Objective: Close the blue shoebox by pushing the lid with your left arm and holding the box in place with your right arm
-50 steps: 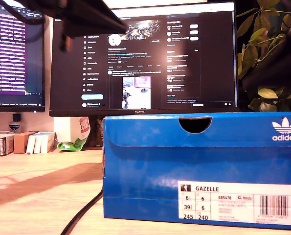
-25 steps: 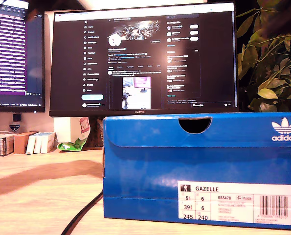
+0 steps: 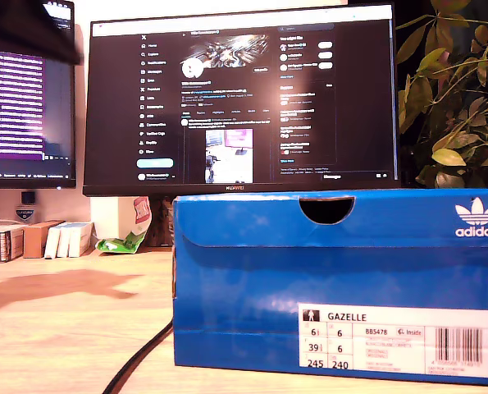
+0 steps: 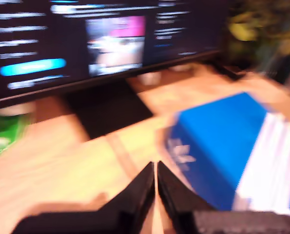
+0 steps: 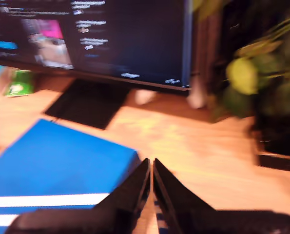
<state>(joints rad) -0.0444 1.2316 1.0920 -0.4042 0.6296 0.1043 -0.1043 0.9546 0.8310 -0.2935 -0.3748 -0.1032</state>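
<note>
Shoebox sat on the desk, lid looked down already. Light stiff cardboard, would slide if shoved, so brace a side wall and press the lid top. Box lay below and ahead of my first gripper and my second gripper, both clenched on nothing

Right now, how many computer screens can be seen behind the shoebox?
2. The large monitor stands directly behind the blue shoebox. A second screen is at the exterior view's left edge, partly cut off, so more could stand out of frame.
</note>
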